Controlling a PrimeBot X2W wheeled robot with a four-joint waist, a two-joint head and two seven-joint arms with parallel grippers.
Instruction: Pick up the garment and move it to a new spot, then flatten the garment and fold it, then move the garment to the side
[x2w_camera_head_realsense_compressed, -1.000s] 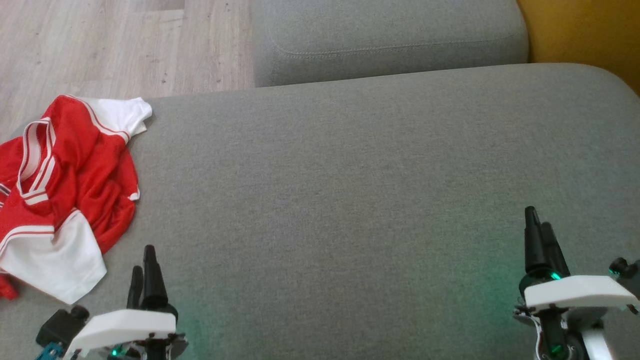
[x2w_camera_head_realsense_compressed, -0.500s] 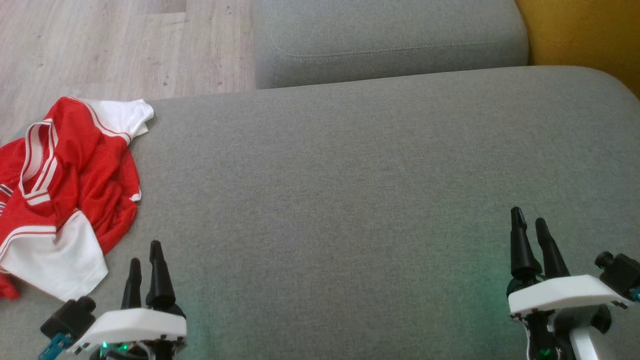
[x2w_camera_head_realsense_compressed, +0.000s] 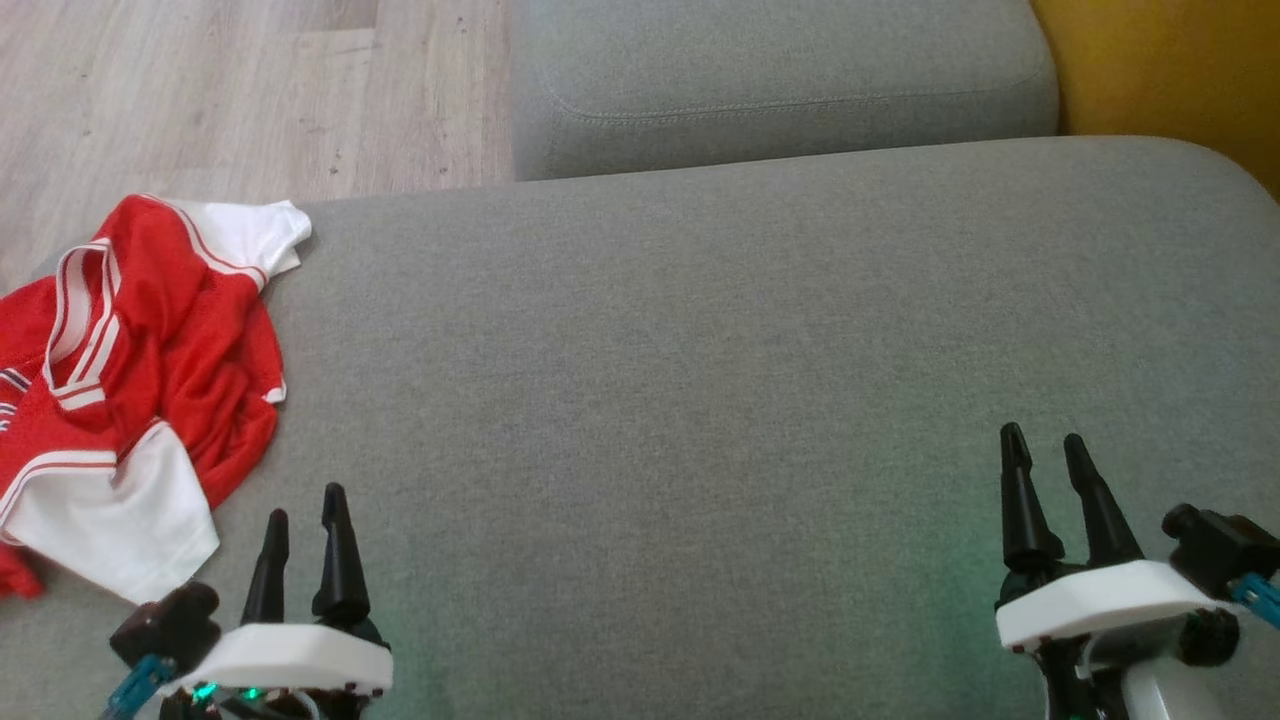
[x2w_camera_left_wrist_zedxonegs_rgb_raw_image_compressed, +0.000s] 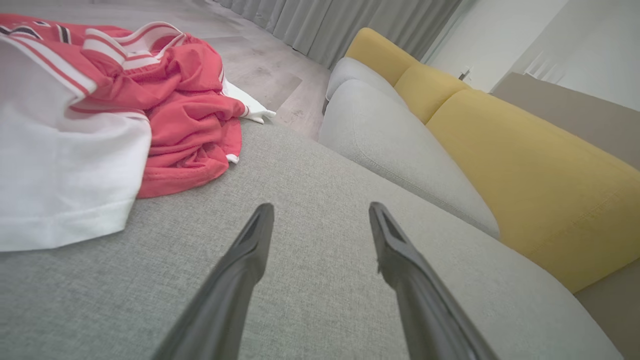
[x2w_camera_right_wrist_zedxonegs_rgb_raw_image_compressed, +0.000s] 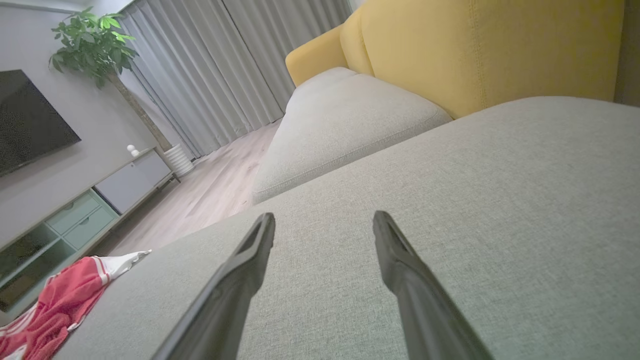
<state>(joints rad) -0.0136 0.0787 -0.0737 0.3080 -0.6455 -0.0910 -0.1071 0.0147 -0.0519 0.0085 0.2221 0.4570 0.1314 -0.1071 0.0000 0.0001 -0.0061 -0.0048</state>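
Note:
The garment (x2w_camera_head_realsense_compressed: 130, 380) is a red and white jersey, lying crumpled at the left end of the grey sofa seat (x2w_camera_head_realsense_compressed: 700, 380). The left wrist view has it (x2w_camera_left_wrist_zedxonegs_rgb_raw_image_compressed: 100, 115) at the upper left, and it lies at the lower left (x2w_camera_right_wrist_zedxonegs_rgb_raw_image_compressed: 55, 305) in the right wrist view. My left gripper (x2w_camera_head_realsense_compressed: 305, 505) hovers open just right of the garment's near white sleeve, holding nothing. Far to the right, my right gripper (x2w_camera_head_realsense_compressed: 1045, 445) is open over bare cushion.
A second grey cushion (x2w_camera_head_realsense_compressed: 780, 80) lies beyond the seat, with a yellow backrest (x2w_camera_head_realsense_compressed: 1170, 70) at the right. Wooden floor (x2w_camera_head_realsense_compressed: 230, 90) runs past the seat's far left edge. A TV cabinet (x2w_camera_right_wrist_zedxonegs_rgb_raw_image_compressed: 75, 215), a plant and curtains stand across the room.
Both grippers have turned a little, staying open and almost in place. The garment has not moved.

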